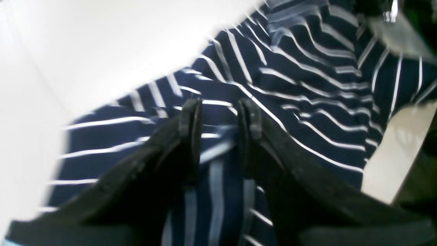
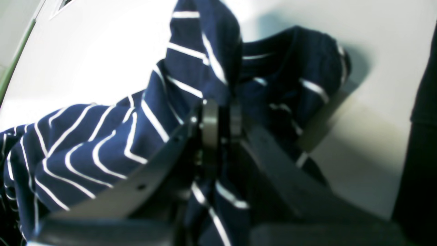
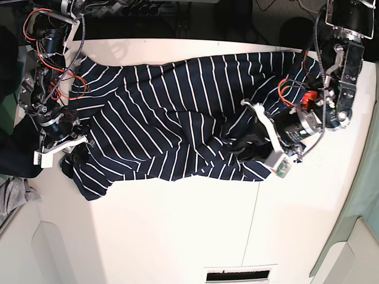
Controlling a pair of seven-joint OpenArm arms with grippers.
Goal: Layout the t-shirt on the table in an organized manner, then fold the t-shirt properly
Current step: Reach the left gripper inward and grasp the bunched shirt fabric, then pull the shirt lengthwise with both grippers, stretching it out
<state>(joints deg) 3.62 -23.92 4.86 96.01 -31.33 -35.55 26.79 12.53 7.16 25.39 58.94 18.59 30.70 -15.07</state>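
While the t-shirt (image 3: 166,112) lies spread across the upper half of the table (image 3: 177,231), the left gripper (image 1: 218,116) hovers over it with jaws parted, and the right gripper (image 2: 220,116) pinches a raised fold.

You have the t-shirt (image 3: 172,118) spread across the far half of the worktop (image 3: 177,231), its stripes running unevenly and its near edge rumpled. Your left tool (image 3: 246,145) is in the air well above the shirt's near edge on the view's right, over a bunched dark fold; the spacing of its fingers cannot be made out here. Your right tool (image 3: 74,151) is at the shirt's edge on the view's left, against crumpled fabric. A thin dark seam (image 3: 251,231) crosses the bare worktop nearer you.
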